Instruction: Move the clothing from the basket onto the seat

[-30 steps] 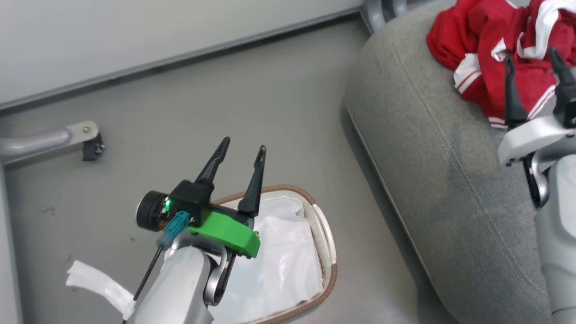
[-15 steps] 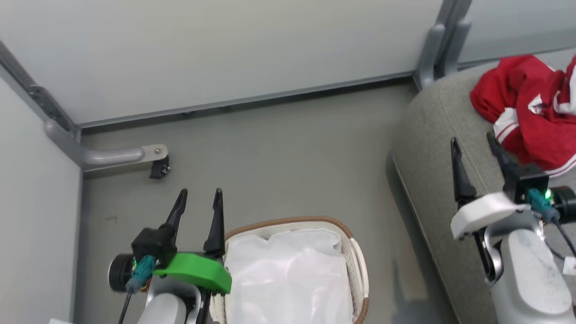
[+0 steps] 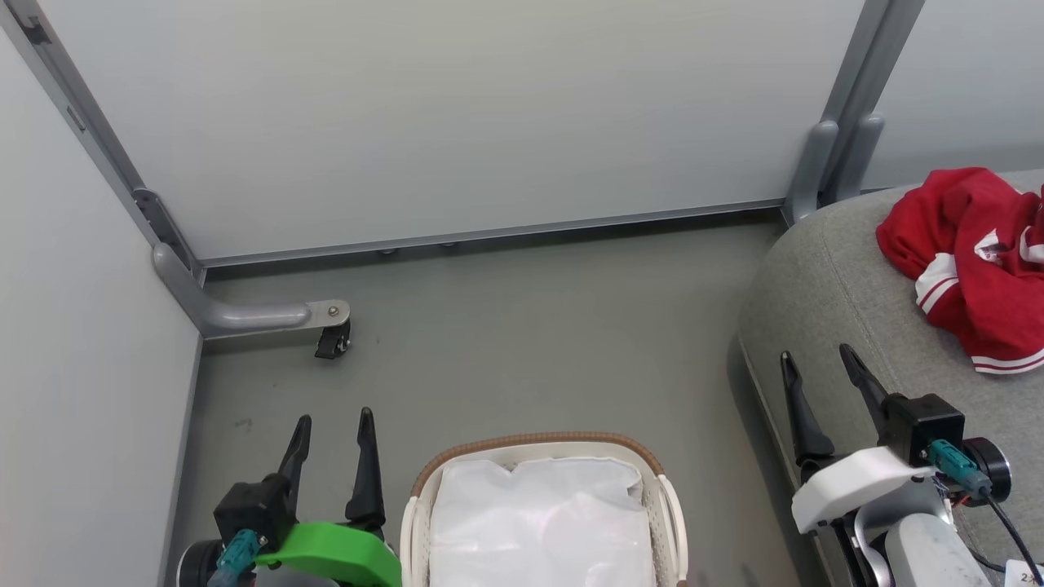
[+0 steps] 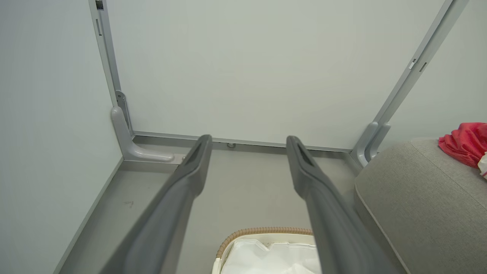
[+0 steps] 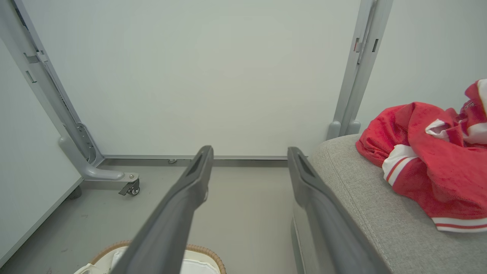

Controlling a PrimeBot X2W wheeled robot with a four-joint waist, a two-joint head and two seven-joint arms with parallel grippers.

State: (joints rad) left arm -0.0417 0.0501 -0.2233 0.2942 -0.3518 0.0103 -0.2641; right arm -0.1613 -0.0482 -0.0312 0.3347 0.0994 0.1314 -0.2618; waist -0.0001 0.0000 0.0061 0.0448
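Our left claw [image 3: 333, 417] hangs released just to the left of the basket [image 3: 530, 441], its two dark fingers spread and holding nothing. The left wrist view shows bare floor between them and the basket's brown rim below. Our right claw [image 3: 816, 354] is likewise released and empty, off to the right of the basket and in front of the edge of the seat [image 3: 824, 269]. We judge that both sit low and spread like this because nothing remains for them to carry. They flank the basket in a resting pose and reach for nothing.

In the part we can see, the basket holds its crumpled white liner [image 3: 538, 522] with no red showing; its near end is cut off at the bottom of the head view. The clothing [image 3: 971, 261] lies in a loose heap on the seat, well to the right of the basket and farther back, red with white panels and a striped hem. It rests in from the cushion's rounded edge, so we think it unlikely to slide off. By that, the task looks done.

The basket stands on a smooth grey floor [image 3: 530, 326], with a strip of floor between it and the seat. Behind the basket runs a pale wall [image 3: 449, 122] of flat panels. A grey foot with a small caster [image 3: 332, 346] juts out behind and to the left of the basket. A grey post [image 3: 844, 139] rises behind and to its right, by the seat's corner.
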